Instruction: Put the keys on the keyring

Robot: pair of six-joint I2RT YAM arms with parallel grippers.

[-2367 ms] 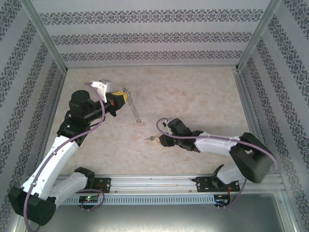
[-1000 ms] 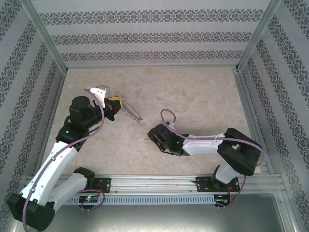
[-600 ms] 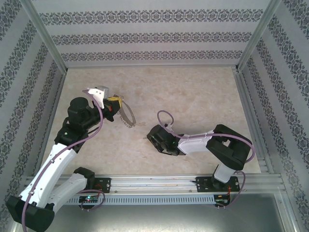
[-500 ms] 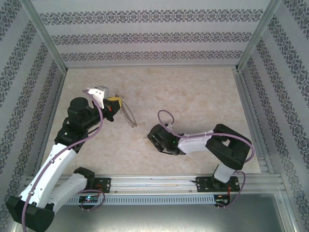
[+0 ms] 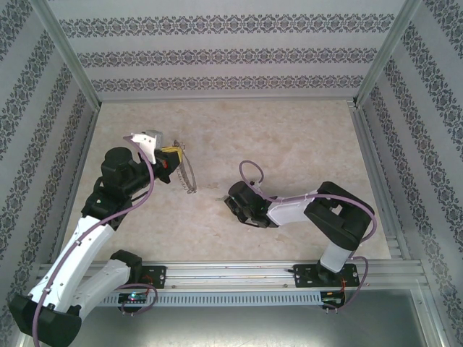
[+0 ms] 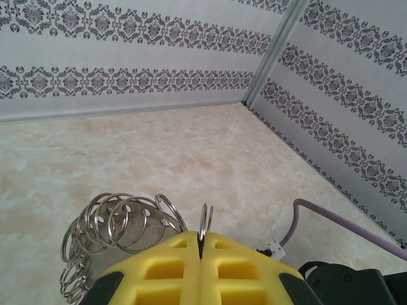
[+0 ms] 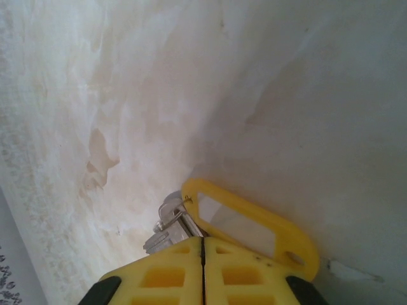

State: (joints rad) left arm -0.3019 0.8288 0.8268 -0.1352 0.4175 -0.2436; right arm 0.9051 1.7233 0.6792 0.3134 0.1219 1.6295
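The right gripper (image 7: 203, 240) is clenched on the key (image 7: 168, 219) beside its yellow tag (image 7: 245, 225). The left gripper (image 6: 200, 238) pinches the coiled keyring (image 6: 203, 219). Best lift slowly, grip firm.

Table (image 5: 289, 137): a flat cream surface with faint marbled veining, enclosed by patterned panels (image 5: 217, 54) at the back and both sides, with an aluminium rail (image 5: 239, 273) along its near edge. Slightly left of centre, a small key (image 7: 166, 222) with a yellow tag (image 7: 238, 223) sits close against the surface; actual contact cannot be told.
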